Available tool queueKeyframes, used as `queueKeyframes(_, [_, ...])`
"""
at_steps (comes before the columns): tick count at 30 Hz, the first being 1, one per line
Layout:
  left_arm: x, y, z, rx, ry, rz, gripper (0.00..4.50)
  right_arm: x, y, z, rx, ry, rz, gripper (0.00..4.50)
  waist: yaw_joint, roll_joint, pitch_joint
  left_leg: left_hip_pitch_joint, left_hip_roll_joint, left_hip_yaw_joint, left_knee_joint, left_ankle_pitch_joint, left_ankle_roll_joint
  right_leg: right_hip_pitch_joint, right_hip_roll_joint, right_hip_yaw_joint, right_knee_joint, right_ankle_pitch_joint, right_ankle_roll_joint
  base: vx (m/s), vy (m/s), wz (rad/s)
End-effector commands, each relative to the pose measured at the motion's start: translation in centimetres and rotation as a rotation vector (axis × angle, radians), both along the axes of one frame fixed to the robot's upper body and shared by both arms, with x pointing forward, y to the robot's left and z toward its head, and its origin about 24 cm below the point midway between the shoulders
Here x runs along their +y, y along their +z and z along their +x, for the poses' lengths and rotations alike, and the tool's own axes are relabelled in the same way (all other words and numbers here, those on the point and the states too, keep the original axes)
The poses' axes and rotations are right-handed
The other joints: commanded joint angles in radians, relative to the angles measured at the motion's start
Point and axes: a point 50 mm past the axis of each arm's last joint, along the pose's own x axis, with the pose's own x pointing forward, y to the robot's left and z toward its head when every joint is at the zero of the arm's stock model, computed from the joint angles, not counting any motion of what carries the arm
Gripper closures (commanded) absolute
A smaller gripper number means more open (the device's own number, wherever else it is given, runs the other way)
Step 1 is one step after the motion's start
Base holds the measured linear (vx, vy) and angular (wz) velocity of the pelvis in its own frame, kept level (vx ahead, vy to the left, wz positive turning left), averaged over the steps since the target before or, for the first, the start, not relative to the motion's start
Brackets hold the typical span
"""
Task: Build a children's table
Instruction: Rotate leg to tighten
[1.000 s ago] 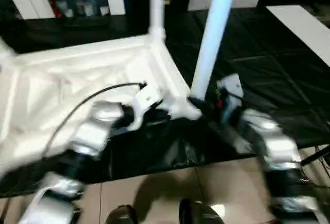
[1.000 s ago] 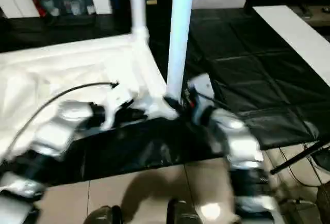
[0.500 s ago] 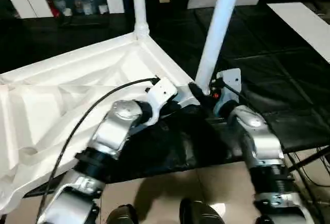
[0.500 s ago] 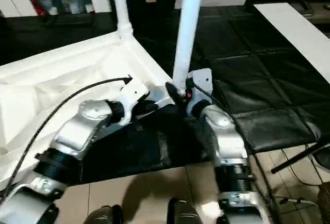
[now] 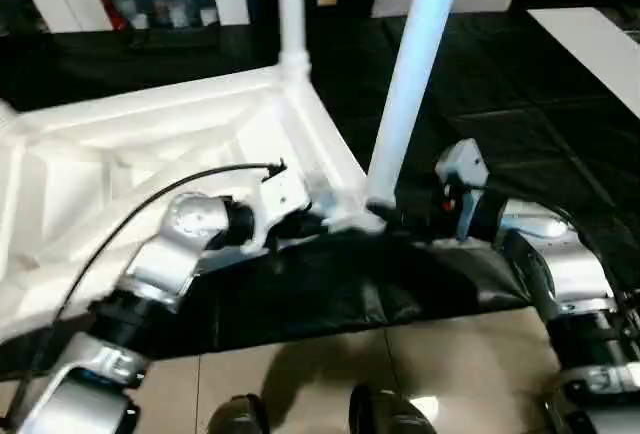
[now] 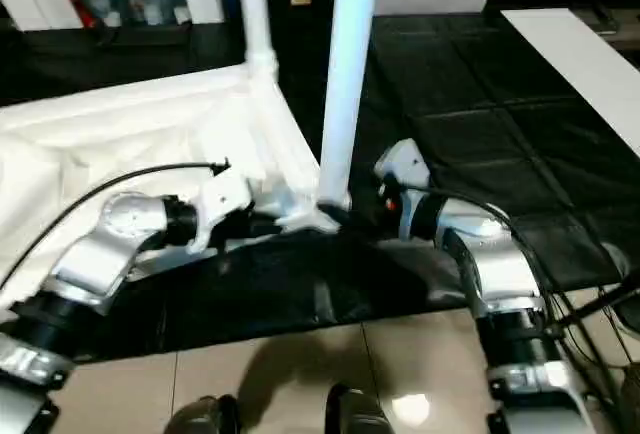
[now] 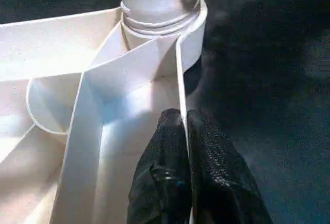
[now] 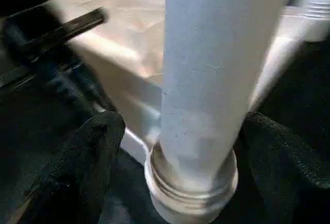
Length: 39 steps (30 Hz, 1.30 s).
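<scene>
Upturned table top (image 5: pixel 150 154) on black floor mat (image 6: pixel 480 104): left hand (image 7: pixel 181 131) pinches its rim at 6 o'clock (ribs up); right hand (image 8: pixel 170 146), fingers spread, straddles the near leg (image 5: pixel 405 84).

Dim room, white table top (image 5: pixel 150 154) glaring bright, floor tile (image 5: pixel 420 409) glint, wrist views seemingly motion-blurred

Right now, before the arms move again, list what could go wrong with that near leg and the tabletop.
1. The right gripper has its jaws open around the long white tubular leg, not clamped; the leg leans and could tip or sit crooked in its round corner socket.
2. The left gripper pinches only the thin rim of the white plastic ribbed tabletop; it may slip.
</scene>
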Motion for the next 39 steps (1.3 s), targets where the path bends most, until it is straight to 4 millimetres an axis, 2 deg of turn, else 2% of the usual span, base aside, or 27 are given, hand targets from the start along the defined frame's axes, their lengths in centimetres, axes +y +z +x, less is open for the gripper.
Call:
queueKeyframes(1, [-0.2, 0.7, -0.5, -0.008, -0.152, 0.020, 4.50, -0.3, 0.2, -0.1, 0.006, 0.087, -0.023, 0.63, 0.003, -0.004, -0.085, 0.021, 0.037, -0.008, -0.062, -0.180, 0.116, 0.066, -0.075, 0.048, -0.072, -0.374, -0.175, 0.000, 0.000, 0.00])
queueKeyframes(2, [0.0, 0.8, -0.6, -0.001, -0.171, 0.026, 4.50, -0.4, 0.3, 0.0, 0.014, 0.102, -0.026, 0.63, 0.003, -0.007, -0.085, 0.020, 0.037, -0.007, -0.062, -0.179, 0.116, 0.067, -0.075, 0.048, -0.070, -0.366, -0.180, 0.000, 0.000, 0.00])
queueKeyframes(4, [0.6, 0.9, -0.9, 0.019, -0.224, 0.039, 4.50, -0.5, 0.4, -0.1, 0.034, 0.158, -0.023, 0.63, 0.009, -0.005, -0.084, 0.020, 0.038, -0.007, -0.062, -0.173, 0.114, 0.066, -0.074, 0.048, -0.066, -0.350, -0.190, 0.000, 0.000, 0.00])
queueKeyframes(7, [0.8, 1.0, -1.0, 0.028, -0.264, 0.055, 4.50, -0.4, 0.5, -0.2, 0.064, 0.220, -0.015, 0.97, 0.015, -0.006, -0.086, 0.020, 0.042, -0.007, -0.062, -0.170, 0.111, 0.068, -0.077, 0.049, -0.062, -0.342, -0.197, 0.000, 0.000, 0.00])
queueKeyframes(9, [0.8, 1.0, -1.0, 0.031, -0.278, 0.062, 4.50, -0.3, 0.5, -0.3, 0.077, 0.255, -0.021, 0.99, 0.018, -0.008, -0.085, 0.019, 0.041, -0.006, -0.062, -0.163, 0.112, 0.068, -0.077, 0.049, -0.061, -0.338, -0.197, 0.000, 0.000, 0.00])
queueKeyframes(13, [0.7, 1.1, -1.1, 0.038, -0.307, 0.061, 4.50, -0.1, 0.5, -0.5, 0.090, 0.309, -0.019, 1.38, 0.022, -0.011, -0.085, 0.018, 0.040, -0.004, -0.061, -0.160, 0.109, 0.067, -0.077, 0.050, -0.063, -0.354, -0.190, 0.000, 0.000, 0.00])
queueKeyframes(24, [0.6, 1.1, -1.2, 0.048, -0.336, 0.066, 4.50, 0.3, -0.1, -1.2, 0.141, 0.392, -0.029, 2.35, 0.028, -0.009, -0.085, 0.020, 0.041, -0.006, -0.063, -0.165, 0.101, 0.065, -0.076, 0.049, -0.065, -0.379, -0.179, 0.000, 0.000, 0.00])
queueKeyframes(27, [0.7, 1.1, -1.1, 0.046, -0.322, 0.065, 4.50, 0.4, -0.3, -1.4, 0.147, 0.396, -0.030, 2.46, 0.029, -0.008, -0.085, 0.019, 0.040, -0.006, -0.063, -0.169, 0.096, 0.067, -0.077, 0.049, -0.067, -0.387, -0.175, 0.000, 0.000, 0.00])
queueKeyframes(31, [0.3, 1.3, -0.6, 0.029, -0.230, 0.016, 4.50, 1.1, -0.4, -1.5, 0.150, 0.321, 0.032, 2.54, 0.031, -0.003, -0.084, 0.020, 0.041, -0.007, -0.064, -0.170, 0.092, 0.066, -0.076, 0.049, -0.068, -0.379, -0.178, 0.000, 0.000, 0.00])
queueKeyframes(34, [-0.9, 1.7, 0.0, 0.017, -0.096, -0.055, 4.50, 2.3, -0.6, -1.7, 0.158, 0.233, 0.106, 2.54, 0.030, -0.005, -0.083, 0.024, 0.040, -0.008, -0.065, -0.190, 0.079, 0.063, -0.077, 0.047, -0.072, -0.416, -0.173, 0.000, 0.000, 0.00])
queueKeyframes(36, [-1.2, 1.8, 0.1, 0.016, -0.074, -0.073, 4.50, 2.6, -0.7, -1.8, 0.162, 0.212, 0.115, 2.54, 0.025, -0.008, -0.081, 0.019, 0.036, -0.010, -0.066, -0.193, 0.070, 0.068, -0.078, 0.046, -0.075, -0.446, -0.158, 0.000, 0.000, 0.00])
queueKeyframes(37, [-2.8, 1.9, 0.6, 0.002, 0.029, -0.107, 4.50, 4.5, -1.7, -1.6, 0.152, 0.065, 0.108, 2.54, 0.019, -0.009, -0.076, 0.020, 0.036, -0.009, -0.067, -0.201, 0.063, 0.060, -0.076, 0.048, -0.082, -0.479, -0.138, 0.000, 0.000, 0.00])
queueKeyframes(38, [-3.5, 2.0, 0.9, -0.006, 0.081, -0.115, 4.50, 5.5, -2.2, -1.4, 0.158, -0.012, 0.103, 2.54, 0.016, -0.009, -0.075, 0.019, 0.036, -0.010, -0.067, -0.202, 0.051, 0.058, -0.074, 0.048, -0.080, -0.487, -0.134, 0.000, 0.000, 0.00])
queueKeyframes(39, [-3.9, 2.1, 1.1, -0.012, 0.110, -0.119, 4.50, 6.0, -2.4, -1.3, 0.162, -0.051, 0.101, 2.54, 0.008, -0.009, -0.076, 0.017, 0.031, -0.014, -0.068, -0.211, 0.037, 0.062, -0.079, 0.042, -0.085, -0.526, -0.119, 0.000, 0.000, 0.00])
